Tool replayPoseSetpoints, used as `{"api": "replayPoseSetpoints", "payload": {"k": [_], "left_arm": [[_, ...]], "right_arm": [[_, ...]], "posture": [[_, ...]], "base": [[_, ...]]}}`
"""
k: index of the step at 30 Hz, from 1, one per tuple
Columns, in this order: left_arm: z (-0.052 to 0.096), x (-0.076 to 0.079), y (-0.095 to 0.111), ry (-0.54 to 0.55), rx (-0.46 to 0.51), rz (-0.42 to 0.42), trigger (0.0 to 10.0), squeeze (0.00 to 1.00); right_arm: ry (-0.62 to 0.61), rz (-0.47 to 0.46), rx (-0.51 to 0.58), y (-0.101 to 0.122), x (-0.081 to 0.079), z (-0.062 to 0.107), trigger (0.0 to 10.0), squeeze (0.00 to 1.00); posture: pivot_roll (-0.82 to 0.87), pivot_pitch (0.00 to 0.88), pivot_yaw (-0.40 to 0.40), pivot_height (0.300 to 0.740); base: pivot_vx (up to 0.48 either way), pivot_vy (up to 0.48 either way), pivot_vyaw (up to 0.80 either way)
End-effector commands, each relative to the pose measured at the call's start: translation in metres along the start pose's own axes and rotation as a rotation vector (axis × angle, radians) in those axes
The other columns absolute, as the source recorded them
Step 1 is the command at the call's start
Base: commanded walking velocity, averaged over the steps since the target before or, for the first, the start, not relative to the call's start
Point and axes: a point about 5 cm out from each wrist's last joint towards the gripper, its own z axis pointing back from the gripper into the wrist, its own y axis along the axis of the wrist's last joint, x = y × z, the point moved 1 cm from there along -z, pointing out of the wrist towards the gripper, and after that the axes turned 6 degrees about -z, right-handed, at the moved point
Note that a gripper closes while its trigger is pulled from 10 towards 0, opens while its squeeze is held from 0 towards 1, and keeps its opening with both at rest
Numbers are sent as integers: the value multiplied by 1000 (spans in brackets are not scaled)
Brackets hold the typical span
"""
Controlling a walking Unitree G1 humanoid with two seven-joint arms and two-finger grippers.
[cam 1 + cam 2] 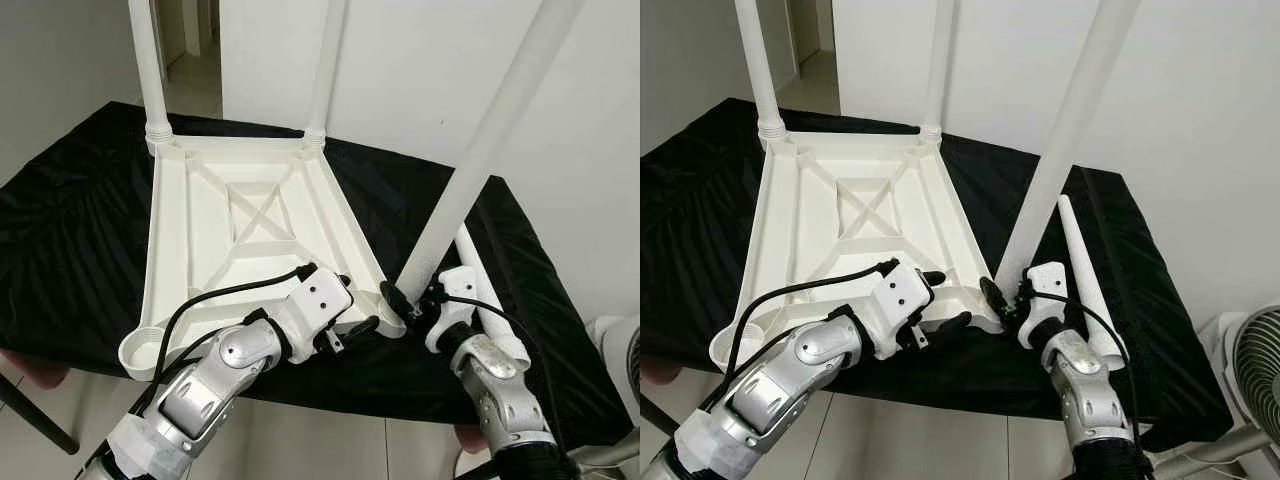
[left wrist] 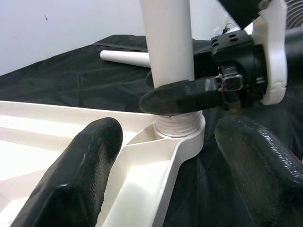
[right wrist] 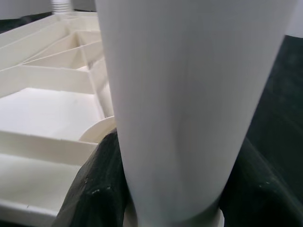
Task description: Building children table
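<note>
The white table top (image 1: 210, 210) lies upside down on a black-covered table (image 1: 80, 230). Two white legs (image 1: 150, 70) (image 1: 325, 70) stand in its far corner sockets. A third leg (image 1: 480, 150) leans slightly, its threaded foot in the near right socket (image 2: 182, 130). My right gripper (image 1: 413, 295) is shut on this leg just above the socket, its fingers (image 3: 94, 189) pressed to both sides. My left gripper (image 1: 357, 302) is open, straddling the top's rim beside that socket. A fourth leg (image 1: 1080, 270) lies loose on the cloth at the right. The near left socket (image 1: 145, 350) holds nothing.
A white wall rises right behind the table, and a doorway (image 1: 190, 50) opens at the far left. A white fan (image 1: 1250, 370) stands on the tiled floor at the right. The loose leg lies close to my right forearm (image 1: 495, 380).
</note>
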Motion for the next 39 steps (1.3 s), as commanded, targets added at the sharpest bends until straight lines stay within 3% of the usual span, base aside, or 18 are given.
{"api": "replayPoseSetpoints", "payload": {"k": [1,11,16,20,28,29,30,39], "left_arm": [[-1,11,4,-131,25,-5,10000,0],[-1,11,4,-130,24,-5,10000,0],[-1,11,4,-119,23,-4,10000,0],[0,12,4,-117,23,-1,10000,0],[0,11,4,-118,21,0,10000,0],[-1,11,4,-116,21,-1,10000,0],[-1,11,3,-115,21,1,10000,0],[1,10,2,-109,15,9,10000,0]], "right_arm": [[-112,-25,-50,-9,0,2,10000,0],[-279,-66,-27,-12,-10,2,10000,0],[-515,-122,6,-15,-22,5,10000,0],[-502,-137,3,-14,-28,3,10000,0],[-500,-124,6,-12,-26,5,10000,0],[-488,-118,11,-10,-28,5,10000,631],[-461,-119,25,-8,-30,3,10000,1000],[-327,-103,82,5,-27,3,10000,1000]], "posture": [[-6,0,-116,740],[-2,0,-124,740],[9,0,-132,740],[6,0,-132,740],[1,0,-134,740],[0,0,-138,740],[-3,0,-138,740],[-5,11,-139,740]], "base": [[0,0,0],[0,0,0],[0,0,0],[0,0,0],[0,0,0],[0,0,0],[0,0,0],[0,0,0]]}}
